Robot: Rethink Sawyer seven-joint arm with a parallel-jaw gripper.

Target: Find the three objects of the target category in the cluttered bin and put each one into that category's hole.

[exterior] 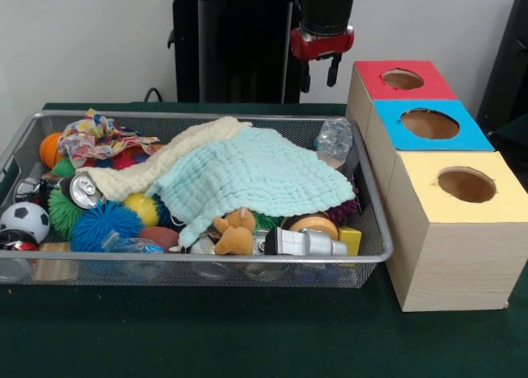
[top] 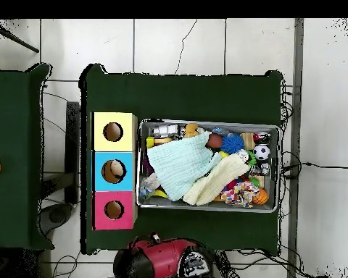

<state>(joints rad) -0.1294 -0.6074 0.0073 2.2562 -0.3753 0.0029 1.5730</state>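
The bin [exterior: 373, 198] sits mid-surface, beside three holed boxes [exterior: 429, 124]. Its contents are largely hidden under a mint cloth [exterior: 260, 176] and cream cloth [exterior: 169, 167]. The pincer [exterior: 320, 73] hangs released, empty, behind it. Cloths should be lifted aside first, so targets are exposed.

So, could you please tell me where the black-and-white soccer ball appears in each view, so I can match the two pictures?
Front view: the soccer ball lies at the far left end of the bin, near its front corner.
Overhead view: the soccer ball lies at the right end of the bin, in the upper half.
Shared landmark: the yellow-topped box stands outside the bin's opposite end in both views.
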